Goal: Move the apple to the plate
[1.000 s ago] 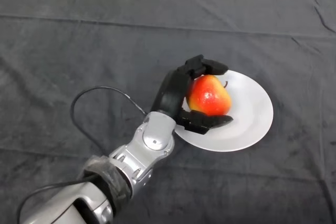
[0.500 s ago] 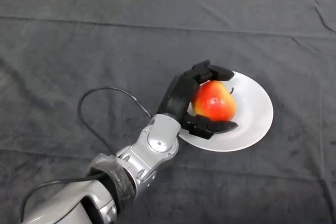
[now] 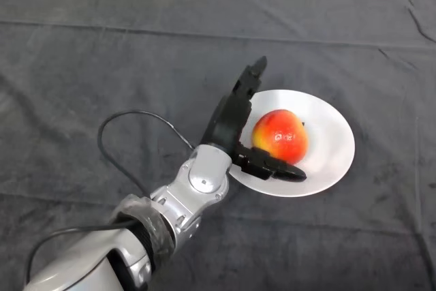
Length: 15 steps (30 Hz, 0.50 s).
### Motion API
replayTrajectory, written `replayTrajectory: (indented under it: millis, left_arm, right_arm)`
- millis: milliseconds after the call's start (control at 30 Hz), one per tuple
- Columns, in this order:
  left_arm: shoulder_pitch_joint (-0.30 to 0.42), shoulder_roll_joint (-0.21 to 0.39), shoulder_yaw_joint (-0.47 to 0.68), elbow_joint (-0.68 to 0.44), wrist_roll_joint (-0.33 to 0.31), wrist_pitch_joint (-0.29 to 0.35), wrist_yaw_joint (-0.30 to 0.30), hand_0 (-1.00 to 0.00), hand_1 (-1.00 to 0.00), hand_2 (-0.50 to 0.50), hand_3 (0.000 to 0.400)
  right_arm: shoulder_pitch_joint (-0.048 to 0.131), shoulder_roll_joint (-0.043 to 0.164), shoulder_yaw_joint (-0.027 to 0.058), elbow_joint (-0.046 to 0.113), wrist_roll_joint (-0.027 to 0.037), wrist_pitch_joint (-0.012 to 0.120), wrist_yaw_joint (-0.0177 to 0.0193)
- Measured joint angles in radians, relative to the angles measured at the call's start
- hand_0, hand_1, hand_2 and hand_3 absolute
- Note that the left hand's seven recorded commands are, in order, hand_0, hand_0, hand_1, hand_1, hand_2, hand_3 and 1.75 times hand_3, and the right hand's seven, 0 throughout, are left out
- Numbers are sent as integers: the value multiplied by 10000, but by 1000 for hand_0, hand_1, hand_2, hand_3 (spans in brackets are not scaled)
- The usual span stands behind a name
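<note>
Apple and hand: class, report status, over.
Left hand open beside apple. Apple resting on white plate. Nothing in the way.

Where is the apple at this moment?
In the head view, the apple sits on the left part of the white plate, right of centre, beside the open left hand.

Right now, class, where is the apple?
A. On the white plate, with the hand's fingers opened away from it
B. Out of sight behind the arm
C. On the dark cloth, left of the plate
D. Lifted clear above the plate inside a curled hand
A: the apple sits on the white plate, and the left hand beside it has straightened fingers.
</note>
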Motion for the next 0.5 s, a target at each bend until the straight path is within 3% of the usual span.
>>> replayTrajectory:
  millis: [333, 500]
  left_arm:
    - [0, 326, 452, 181, 6, -611, -178, 0, 0, 0, 0]
    - [6, 1179, 1038, -335, 110, -822, -143, 0, 0, 0, 0]
  right_arm:
    - [0, 0, -2, 0, 0, -1, 14]
    - [0, -1, -13, 0, 0, -2, 21]
